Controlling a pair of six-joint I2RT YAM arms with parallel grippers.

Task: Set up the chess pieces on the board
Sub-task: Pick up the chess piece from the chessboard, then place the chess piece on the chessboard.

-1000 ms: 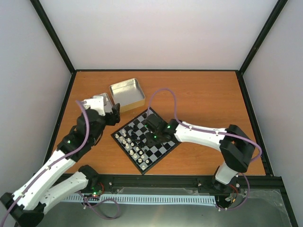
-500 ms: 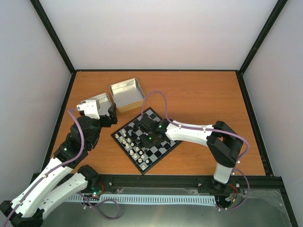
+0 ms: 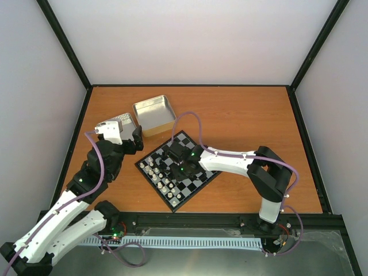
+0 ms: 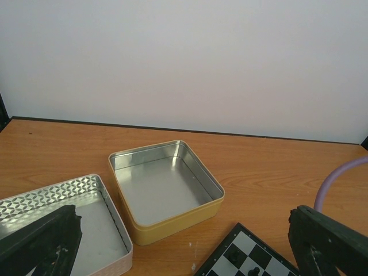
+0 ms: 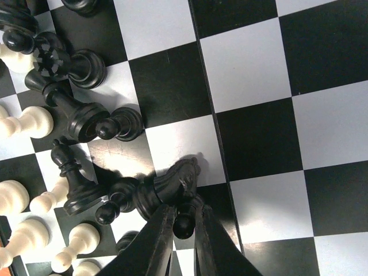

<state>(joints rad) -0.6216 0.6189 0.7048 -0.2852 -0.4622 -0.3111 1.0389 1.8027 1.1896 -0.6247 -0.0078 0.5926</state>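
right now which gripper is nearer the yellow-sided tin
Left. The left gripper hangs open just short of the yellow-sided tin; the right gripper is farther off on the chessboard, pinching a black chess piece.

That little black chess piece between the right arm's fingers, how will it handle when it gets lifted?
The small black chess piece looks glossy and rounded, so it may slip or twist in the right gripper's narrow fingers. It is probably very light. Other black pieces crowd it closely, some lying toppled, so neighbours seem apt to tip or roll if nudged.
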